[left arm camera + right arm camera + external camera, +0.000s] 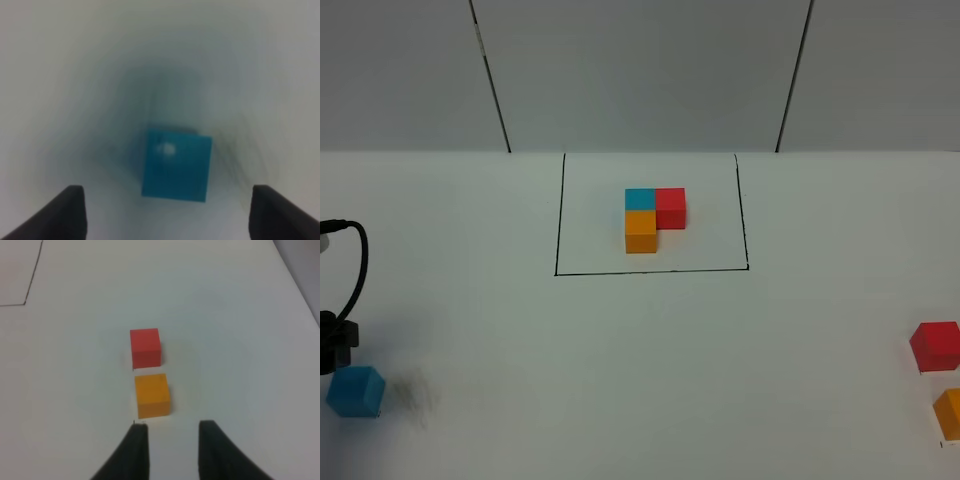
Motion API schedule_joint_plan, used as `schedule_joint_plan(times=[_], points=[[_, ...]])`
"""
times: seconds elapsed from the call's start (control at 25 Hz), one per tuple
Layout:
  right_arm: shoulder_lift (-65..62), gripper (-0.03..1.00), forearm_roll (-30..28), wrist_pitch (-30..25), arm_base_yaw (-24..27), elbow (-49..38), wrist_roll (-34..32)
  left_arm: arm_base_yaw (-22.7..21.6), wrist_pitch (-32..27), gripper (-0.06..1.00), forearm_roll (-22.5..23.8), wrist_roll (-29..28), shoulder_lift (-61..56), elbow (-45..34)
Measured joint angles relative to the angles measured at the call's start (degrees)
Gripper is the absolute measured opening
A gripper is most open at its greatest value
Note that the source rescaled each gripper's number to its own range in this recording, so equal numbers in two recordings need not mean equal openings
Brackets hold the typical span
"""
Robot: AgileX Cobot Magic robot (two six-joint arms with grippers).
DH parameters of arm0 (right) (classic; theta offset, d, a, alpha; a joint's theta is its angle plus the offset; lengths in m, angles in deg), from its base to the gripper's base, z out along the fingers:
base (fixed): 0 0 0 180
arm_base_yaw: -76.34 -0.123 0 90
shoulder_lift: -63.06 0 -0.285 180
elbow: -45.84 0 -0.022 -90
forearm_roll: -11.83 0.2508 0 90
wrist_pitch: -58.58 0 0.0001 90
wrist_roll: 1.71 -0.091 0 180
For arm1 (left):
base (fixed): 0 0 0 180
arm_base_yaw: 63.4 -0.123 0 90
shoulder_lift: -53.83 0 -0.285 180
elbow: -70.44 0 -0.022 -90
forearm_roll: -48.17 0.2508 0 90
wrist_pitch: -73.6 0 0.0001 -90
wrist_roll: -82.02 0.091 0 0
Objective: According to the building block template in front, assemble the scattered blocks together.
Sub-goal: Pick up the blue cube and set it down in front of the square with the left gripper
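Note:
The building block template (650, 215) is an L of cyan-blue, red and orange cubes inside a black drawn rectangle at the table's back middle. The loose cyan-blue cube (356, 390) lies at the front left, just below my left arm (335, 340). In the blurred left wrist view this cube (176, 165) sits just ahead of my wide-open, empty left gripper (167, 212). The loose red cube (935, 345) and loose orange cube (950, 412) lie at the right edge. In the right wrist view the orange cube (152, 395) is just ahead of my open, empty right gripper (172, 432), with the red cube (145, 346) beyond it.
The white table (640, 380) meets grey wall panels at the back. A black cable (360, 260) loops above my left arm. A corner of the black drawn rectangle (27, 290) shows in the right wrist view.

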Motion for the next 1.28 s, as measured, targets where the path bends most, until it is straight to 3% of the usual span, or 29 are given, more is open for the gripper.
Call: schedule_joint_plan(times=[0.4,0.92,1.28], points=[[0.0,0.0,0.0,0.0,0.0,0.0,0.0,0.0,5.5,0.48,-0.9,1.8,6.8,0.0],[0.0,0.0,0.0,0.0,0.0,0.0,0.0,0.0,7.9,0.48,-9.8,12.0,14.9,0.1],[0.0,0.0,0.0,0.0,0.0,0.0,0.0,0.0,9.4,0.48,-10.6,12.8,18.9,0.1]])
